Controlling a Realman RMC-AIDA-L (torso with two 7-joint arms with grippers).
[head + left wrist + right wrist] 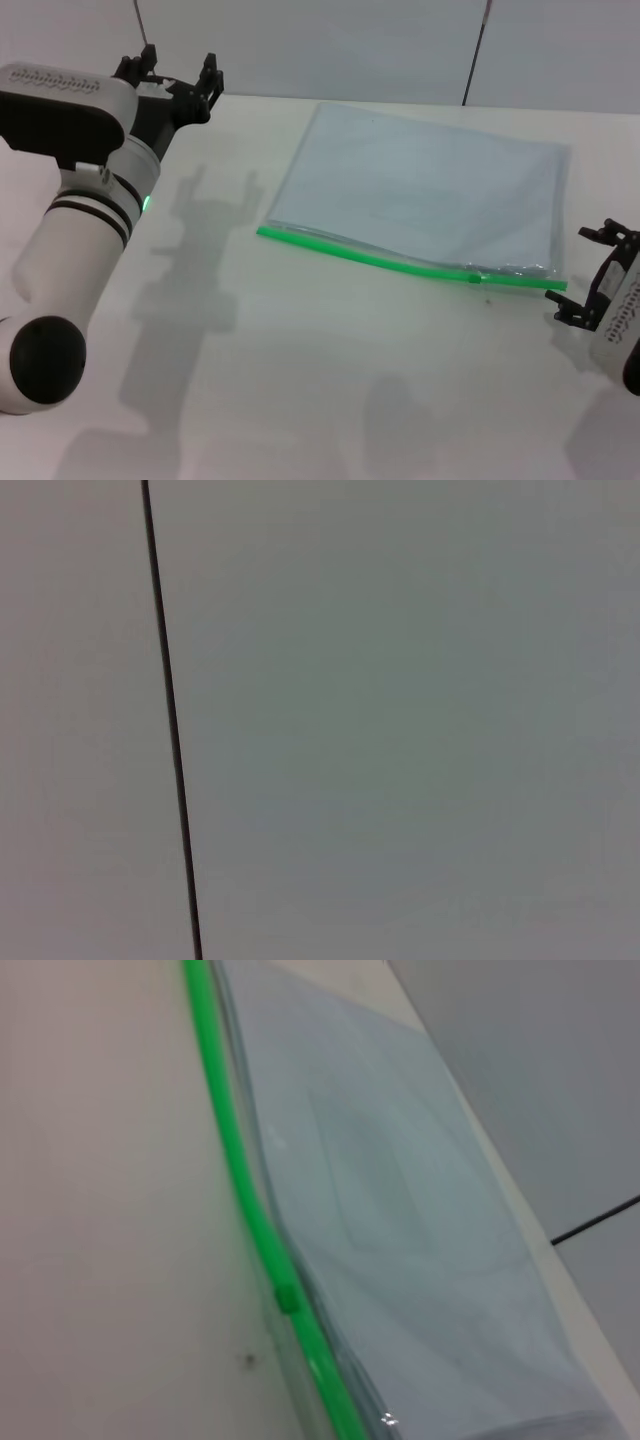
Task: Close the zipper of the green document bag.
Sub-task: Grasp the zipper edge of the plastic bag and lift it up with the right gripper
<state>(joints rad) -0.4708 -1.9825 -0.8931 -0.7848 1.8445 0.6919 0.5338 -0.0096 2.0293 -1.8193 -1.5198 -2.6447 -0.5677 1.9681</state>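
The green document bag point(420, 190) lies flat on the white table point(300, 380), right of centre. Its zipper point(360, 256) runs along the near edge as a bright green strip, with the small slider point(473, 277) close to the right end. My right gripper point(585, 270) stands open just beyond that right end, holding nothing. The right wrist view shows the zipper point(245, 1190), its slider point(287, 1298) and the translucent bag point(400, 1220) from close by. My left gripper point(175, 72) is open and raised at the far left, well away from the bag.
A pale wall point(350, 40) with thin dark seams point(475, 50) stands behind the table. The left wrist view holds only that wall and one dark seam point(170, 720). Bare table surface spreads in front of the bag.
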